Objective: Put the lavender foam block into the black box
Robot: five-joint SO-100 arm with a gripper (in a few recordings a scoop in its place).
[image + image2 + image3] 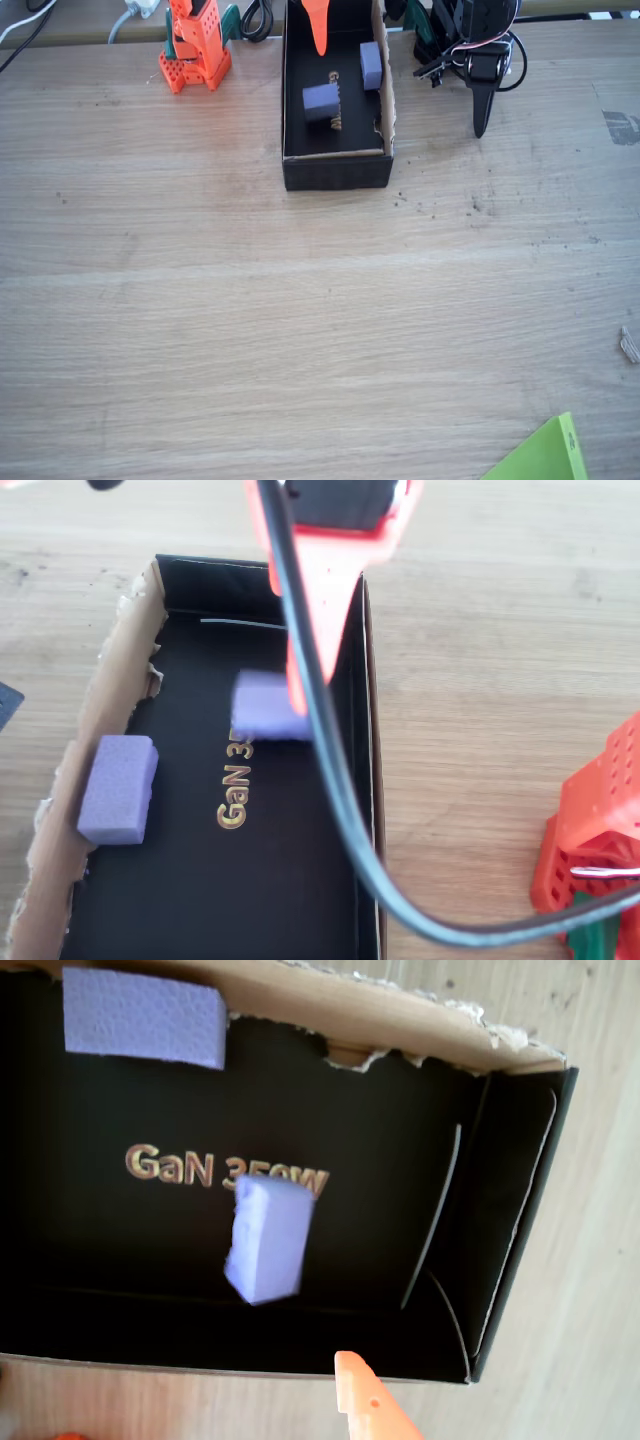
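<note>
The black box (335,170) stands open at the table's far middle, with gold lettering on its floor (170,1165). The lavender foam block (268,1240) sits tilted inside it over the lettering (320,100) (262,705), touching nothing of mine. My orange gripper (318,28) hangs over the box's far end, open; one fingertip (365,1405) shows below the block, apart from it. In the overhead view a finger (320,600) ends short of the block. A second lavender block (140,1015) (118,788) (371,65) lies against the raw brown wall (70,780).
My arm's orange base (195,50) stands left of the box in the fixed view, and shows in the overhead view (600,830). A black cable (340,810) crosses above the box. A green sheet (545,455) lies at the near right corner. Bare wooden table (300,330) spreads in front.
</note>
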